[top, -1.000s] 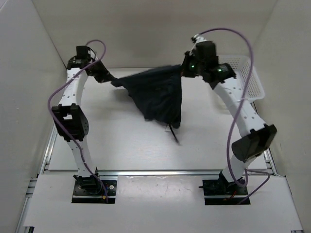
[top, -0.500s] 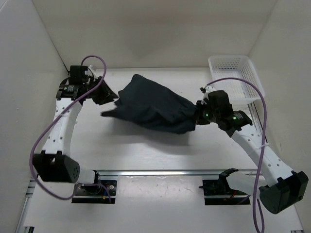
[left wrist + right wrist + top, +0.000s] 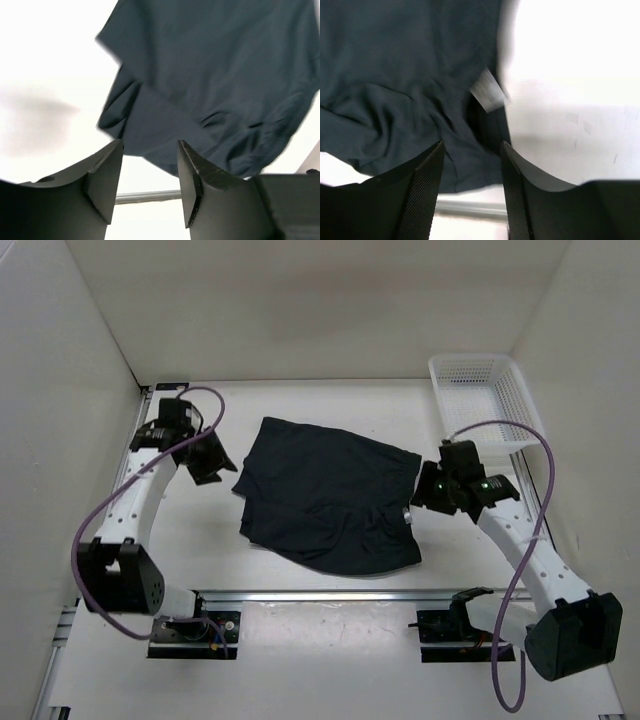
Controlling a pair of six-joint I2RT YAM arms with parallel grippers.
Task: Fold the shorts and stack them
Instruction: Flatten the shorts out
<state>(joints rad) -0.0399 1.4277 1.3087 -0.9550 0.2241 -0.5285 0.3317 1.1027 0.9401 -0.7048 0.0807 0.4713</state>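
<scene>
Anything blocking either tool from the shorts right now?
Nothing visible. The left tool and right tool sit open at opposite edges of the shorts, which lie spread on the table.

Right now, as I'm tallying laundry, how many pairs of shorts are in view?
1. The shorts lie spread out on the middle of the table; any pair beneath them would be hidden.

White tabletop boxed in by plain pale walls

The tabletop (image 3: 300,415) is matte white, closed off by a bare off-white back wall (image 3: 330,300), a left wall (image 3: 50,440) and a right wall (image 3: 600,360), all without windows. A white mesh basket (image 3: 470,359) sits in the tabletop's far right corner. A metal rail (image 3: 330,595) runs along the near edge, with a scuffed white board (image 3: 320,660) in front of it. The light is even and soft, with faint shadows.
</scene>
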